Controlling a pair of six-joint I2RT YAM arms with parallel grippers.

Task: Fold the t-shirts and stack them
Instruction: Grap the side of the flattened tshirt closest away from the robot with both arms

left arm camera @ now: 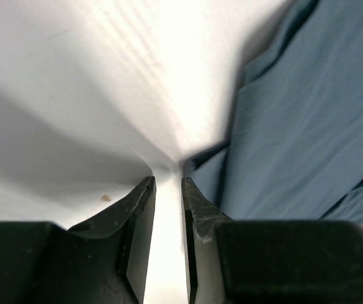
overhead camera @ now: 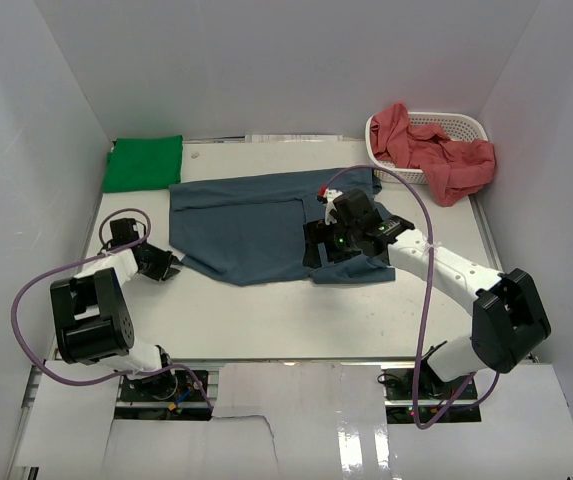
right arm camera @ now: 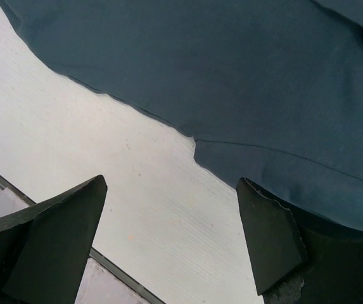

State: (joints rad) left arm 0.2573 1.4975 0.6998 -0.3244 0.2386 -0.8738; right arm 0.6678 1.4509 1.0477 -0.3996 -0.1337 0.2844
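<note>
From my seat the slate blue t-shirt (overhead camera: pixel 251 220) lies spread across the middle of the table (overhead camera: pixel 266 320), mostly flat, with a layer of cloth doubled over along its far side and a few soft creases. The left gripper (overhead camera: pixel 169 264) sits low on the table at the shirt's near left corner. In the left wrist view its fingers (left arm camera: pixel 137 209) stand close, with only a narrow slit between them. Bare white tabletop shows through that slit, and the shirt's corner lies just past the tips, so I see no cloth pinched there. The right gripper (overhead camera: pixel 328 250) hangs over the shirt's near right part with its jaws spread wide and nothing in them. Its wrist camera shows one fingertip (right arm camera: pixel 270 234) over blue cloth and the other over bare table, with the shirt's edge (right arm camera: pixel 187 136) running between them. The bright green t-shirt (overhead camera: pixel 143 163) is a neat folded rectangle at the far left corner, just beside the blue one's far left end but not on it. The salmon red t-shirts (overhead camera: pixel 436 150) are heaped in the white basket (overhead camera: pixel 461 122) at the far right (one of them spills over the near rim onto the table), well clear of both arms.
</note>
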